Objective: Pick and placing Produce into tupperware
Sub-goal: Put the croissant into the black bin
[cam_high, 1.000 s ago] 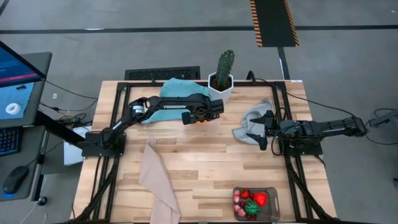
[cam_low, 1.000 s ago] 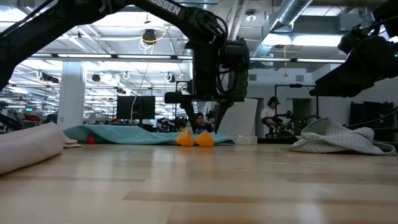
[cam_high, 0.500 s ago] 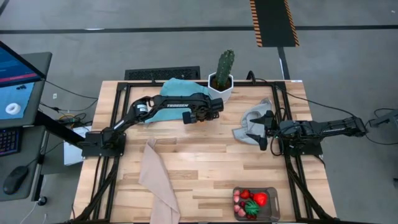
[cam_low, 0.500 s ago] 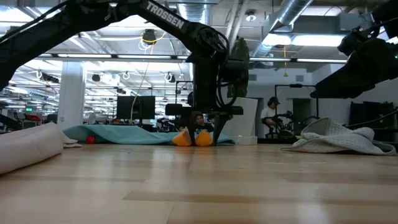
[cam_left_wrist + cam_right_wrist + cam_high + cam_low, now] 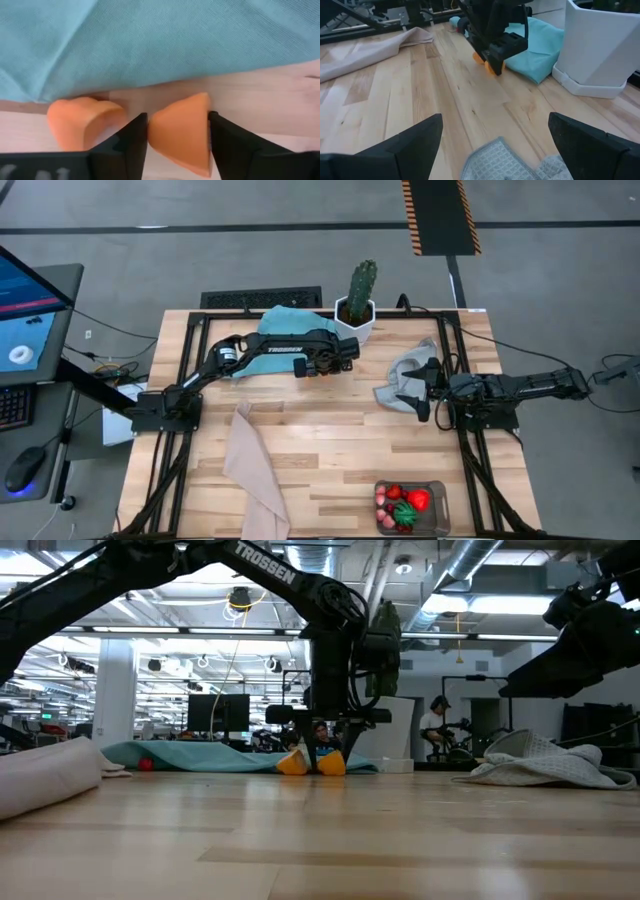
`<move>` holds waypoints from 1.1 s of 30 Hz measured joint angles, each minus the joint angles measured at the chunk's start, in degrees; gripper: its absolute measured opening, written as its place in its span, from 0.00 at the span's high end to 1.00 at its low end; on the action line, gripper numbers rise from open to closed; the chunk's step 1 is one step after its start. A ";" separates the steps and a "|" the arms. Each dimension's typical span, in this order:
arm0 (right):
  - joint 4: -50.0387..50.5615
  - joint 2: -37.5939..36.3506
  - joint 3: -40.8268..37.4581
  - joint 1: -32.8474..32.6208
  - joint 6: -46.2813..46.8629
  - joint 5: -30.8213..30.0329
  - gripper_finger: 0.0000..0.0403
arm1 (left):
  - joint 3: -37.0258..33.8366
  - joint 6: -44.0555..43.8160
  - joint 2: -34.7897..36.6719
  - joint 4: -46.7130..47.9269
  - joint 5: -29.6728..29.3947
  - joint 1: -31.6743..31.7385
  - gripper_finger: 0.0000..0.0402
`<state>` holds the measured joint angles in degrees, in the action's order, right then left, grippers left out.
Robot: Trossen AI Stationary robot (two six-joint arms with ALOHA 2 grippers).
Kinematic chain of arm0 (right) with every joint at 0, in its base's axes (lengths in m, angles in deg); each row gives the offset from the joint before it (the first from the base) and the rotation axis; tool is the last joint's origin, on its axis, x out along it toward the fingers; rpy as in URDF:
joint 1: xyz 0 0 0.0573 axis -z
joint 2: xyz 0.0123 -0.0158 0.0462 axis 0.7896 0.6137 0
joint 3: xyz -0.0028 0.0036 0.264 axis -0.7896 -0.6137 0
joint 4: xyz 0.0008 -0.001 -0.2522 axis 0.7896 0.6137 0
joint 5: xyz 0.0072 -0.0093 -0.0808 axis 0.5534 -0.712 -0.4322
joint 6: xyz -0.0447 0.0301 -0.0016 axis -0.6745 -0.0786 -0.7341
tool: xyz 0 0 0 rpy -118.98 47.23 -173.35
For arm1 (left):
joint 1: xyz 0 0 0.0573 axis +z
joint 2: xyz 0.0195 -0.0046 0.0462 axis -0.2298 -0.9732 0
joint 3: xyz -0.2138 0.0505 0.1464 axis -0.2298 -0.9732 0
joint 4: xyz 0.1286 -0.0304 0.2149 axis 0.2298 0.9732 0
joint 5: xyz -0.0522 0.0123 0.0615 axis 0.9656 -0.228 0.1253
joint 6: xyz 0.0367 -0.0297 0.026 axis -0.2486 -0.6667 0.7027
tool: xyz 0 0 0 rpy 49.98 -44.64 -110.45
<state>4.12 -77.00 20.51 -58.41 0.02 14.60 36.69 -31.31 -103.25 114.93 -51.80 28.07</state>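
Observation:
Two orange produce pieces (image 5: pixel 292 764) (image 5: pixel 333 764) lie on the wood beside the teal cloth's edge (image 5: pixel 150 45). My left gripper (image 5: pixel 177 135) points down over them and is shut on one piece (image 5: pixel 179 132). The other piece (image 5: pixel 82 122) lies just outside one finger. In the high view the left gripper (image 5: pixel 322 368) hides both pieces. The tupperware (image 5: pixel 436 492) stands at the near right edge and holds red, pink and green produce (image 5: pixel 405 505). My right gripper (image 5: pixel 425 390) waits open over a grey cloth at the right. My left gripper pinches the orange piece by its two opposite sides (image 5: pixel 152 132) between its two fingers (image 5: pixel 131 137). The fingers come from above, pointing down. The piece sits on the table, next to the teal cloth's edge.
A cactus in a white pot (image 5: pixel 357 305) stands just beyond the left gripper. The teal cloth (image 5: pixel 285 328) lies at the far edge, a grey cloth (image 5: pixel 400 375) at the right, and a beige cloth (image 5: pixel 255 470) near the left. A small red thing (image 5: pixel 146 764) lies by the teal cloth.
My left gripper has come down onto the two orange pieces, and its fingers now reach the table around one of them. In the high view it now covers the pieces. The pieces have stayed on the table.

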 joint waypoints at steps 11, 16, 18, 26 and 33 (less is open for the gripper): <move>0.00 0.00 0.00 -0.02 -0.01 0.02 0.04 | 0.57 2.33 0.05 -0.43 1.07 -0.47 0.53; 0.00 0.00 0.01 -0.01 -0.01 0.02 0.04 | 2.83 3.39 0.05 1.35 1.14 -1.89 0.55; 0.00 0.00 0.01 0.00 0.00 0.02 0.04 | 3.65 3.87 0.13 1.75 1.13 -2.79 0.59; 0.00 0.00 0.01 -0.01 -0.01 0.02 0.04 | 8.04 12.66 0.16 2.15 0.20 -7.44 0.61; 0.00 0.00 0.01 0.01 -0.01 0.02 0.04 | 12.33 16.99 0.20 2.04 -0.24 -12.20 0.54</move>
<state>4.12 -77.00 20.53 -58.41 0.01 14.62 49.02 -14.32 -103.04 116.97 -52.04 15.87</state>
